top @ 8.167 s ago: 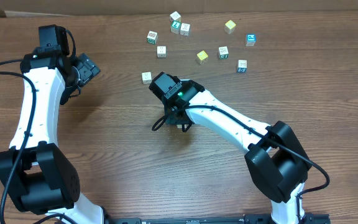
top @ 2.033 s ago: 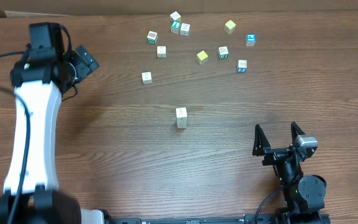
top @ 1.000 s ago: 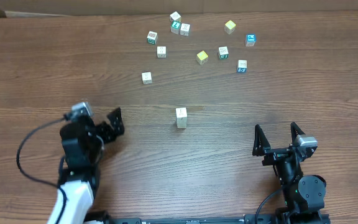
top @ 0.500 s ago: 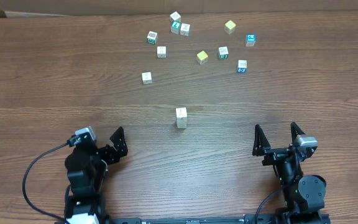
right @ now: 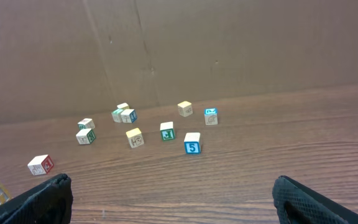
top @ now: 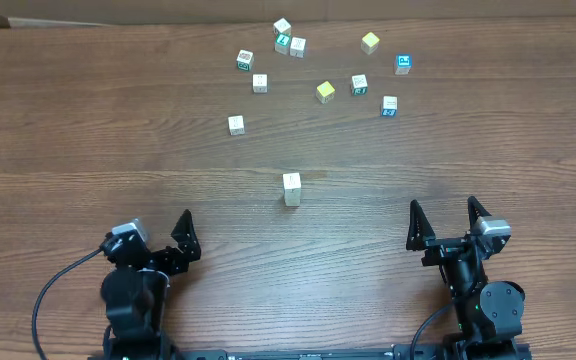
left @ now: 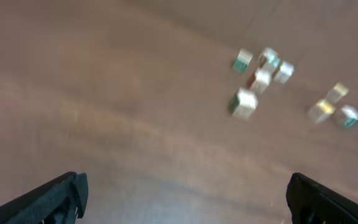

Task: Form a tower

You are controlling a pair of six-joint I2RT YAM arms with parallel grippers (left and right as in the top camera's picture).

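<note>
"5" on blue-faced cube (right: 192, 144); "J" on green-faced cube (right: 166, 131).

The brown wood-grain worktop (top: 148, 150) carries the tower (top: 291, 188) near its middle. Loose letter cubes (top: 325, 91) lie scattered toward the far edge, one lone cube (top: 235, 124) nearer the tower.

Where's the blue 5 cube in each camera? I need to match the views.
Overhead: 5 cube, upper right, lowest of the right-hand loose cubes.
Left wrist: too blurred to pick it out.
Right wrist: 5 cube, near the centre.
Landmark: green J cube, just up-left of it in both sharp views.
</note>
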